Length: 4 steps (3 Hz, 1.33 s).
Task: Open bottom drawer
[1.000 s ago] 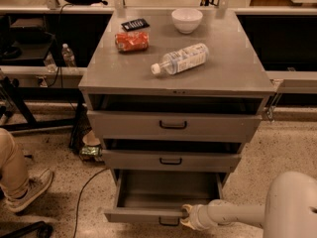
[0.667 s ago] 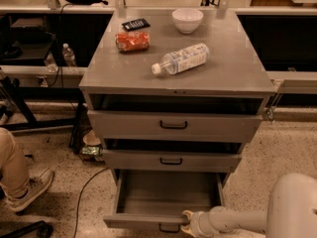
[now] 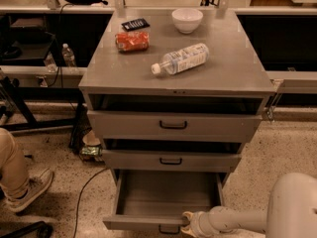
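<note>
Terrazzo floor [image 3: 282, 148], benches along the far side. Grey metal cabinet [image 3: 233, 81] sits centre, three drawers facing near.

Robot arm [image 3: 233, 219] comes in low from the near right, roughly level with the floor. That's the only height that meets the lowest front.

Bottom drawer [image 3: 168, 202] is at the cabinet's foot and stands well out towards near, with its bare grey floor showing and nothing visible inside. I'd call the task mostly done, maybe some travel left.

Top drawer [image 3: 129, 125] and middle drawer [image 3: 129, 158] each sit out a little, with a dark gap above each. Neither blocks the low one.

Person's leg and sneaker [image 3: 27, 185] at near left, well apart from the drawer path.

Gripper [image 3: 187, 222] is against the near lip of the bottom drawer, just right of the black loop handle [image 3: 170, 229]. Can't tell whether it's clamped on the handle or just hooked on the lip.

On top, clear of the job: water bottle [image 3: 181, 59] lying on its side, white bowl [image 3: 187, 20] at the far edge, red drink can [image 3: 132, 41] to the left and a black packet [image 3: 135, 24] just beyond it.

Risk: a jerky pull could roll the bottle.
</note>
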Motion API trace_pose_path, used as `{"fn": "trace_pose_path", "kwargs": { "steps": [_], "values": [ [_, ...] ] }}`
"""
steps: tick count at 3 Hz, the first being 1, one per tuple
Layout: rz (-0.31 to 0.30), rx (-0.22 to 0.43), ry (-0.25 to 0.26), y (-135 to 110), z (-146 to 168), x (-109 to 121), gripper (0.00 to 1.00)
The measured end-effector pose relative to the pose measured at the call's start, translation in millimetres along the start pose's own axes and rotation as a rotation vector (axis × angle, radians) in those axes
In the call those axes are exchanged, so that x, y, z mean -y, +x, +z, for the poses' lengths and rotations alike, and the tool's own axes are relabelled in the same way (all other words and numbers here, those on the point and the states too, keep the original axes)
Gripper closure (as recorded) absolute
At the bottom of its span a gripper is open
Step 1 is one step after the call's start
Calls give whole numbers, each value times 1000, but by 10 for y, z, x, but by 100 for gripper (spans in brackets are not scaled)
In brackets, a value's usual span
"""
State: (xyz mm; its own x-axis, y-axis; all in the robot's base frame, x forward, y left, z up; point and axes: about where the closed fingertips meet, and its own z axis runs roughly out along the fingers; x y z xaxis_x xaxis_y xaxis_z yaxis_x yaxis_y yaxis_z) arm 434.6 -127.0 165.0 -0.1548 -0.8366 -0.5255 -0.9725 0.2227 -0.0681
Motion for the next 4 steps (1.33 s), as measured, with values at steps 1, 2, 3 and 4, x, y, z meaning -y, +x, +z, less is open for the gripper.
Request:
{"fn": "trace_pose_path", "kwargs": {
  "steps": [1, 2, 3, 4],
  "values": [
    [8, 3, -19, 75, -37, -323, 100],
    [8, 3, -19, 56, -45, -298, 83],
    [9, 3, -19, 57, -56, -316, 52],
    [18, 4, -23, 100, -132, -533, 27]
  ]
}}
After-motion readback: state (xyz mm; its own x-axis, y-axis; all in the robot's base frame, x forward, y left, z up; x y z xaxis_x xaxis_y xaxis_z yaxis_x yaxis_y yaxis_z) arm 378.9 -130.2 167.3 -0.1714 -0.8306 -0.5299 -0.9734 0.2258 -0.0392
